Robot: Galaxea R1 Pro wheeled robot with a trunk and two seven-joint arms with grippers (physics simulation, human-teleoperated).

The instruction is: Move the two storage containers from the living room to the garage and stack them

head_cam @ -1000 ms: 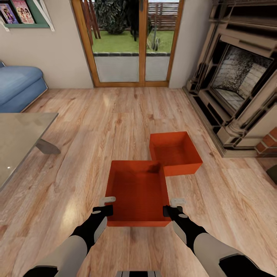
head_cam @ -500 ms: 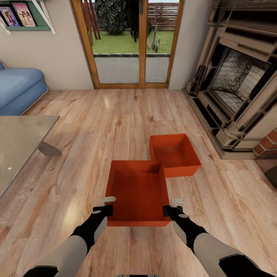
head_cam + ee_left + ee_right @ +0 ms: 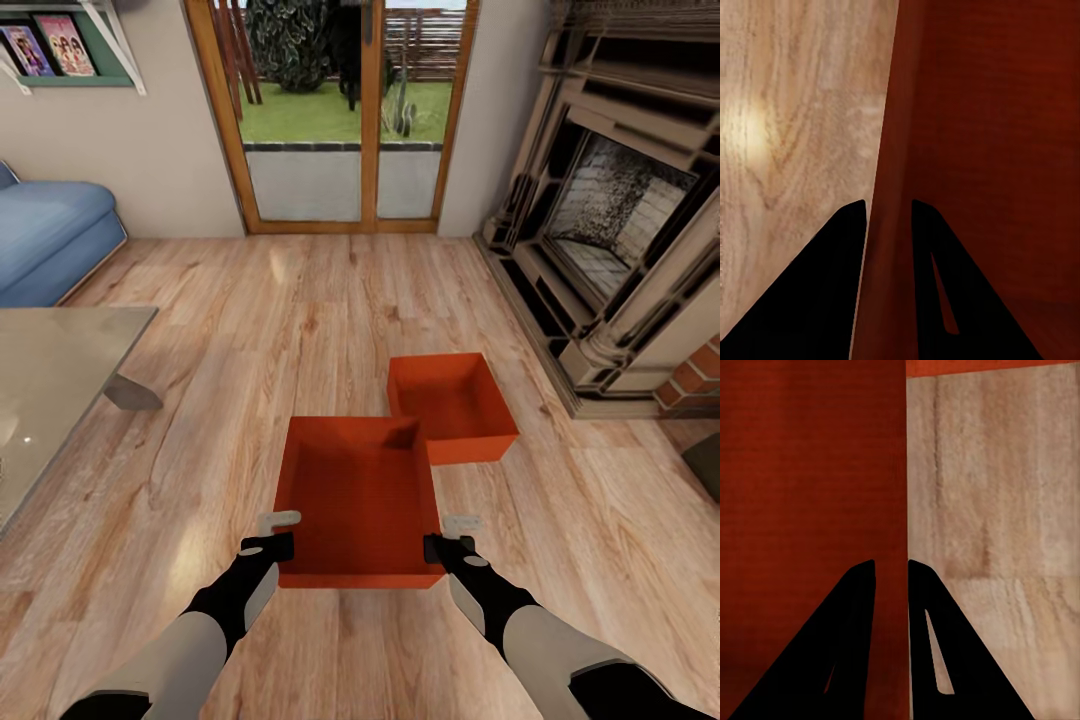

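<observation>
Squarely between each gripper (image 3: 282,532) (image 3: 448,534) — thin-walled orange-red container (image 3: 355,500), plank floor (image 3: 300,300).

Orange-red bin (image 3: 452,405) on wood-plank floor (image 3: 300,320)

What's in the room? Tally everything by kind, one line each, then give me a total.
Orange-red storage containers: 2 (held one, one on the wood floor)
Blue sofa: 1
Glass-topped table: 1
Stone fireplace: 1
Glass double doors: 1
Wall shelf: 1
Total: 7
</observation>
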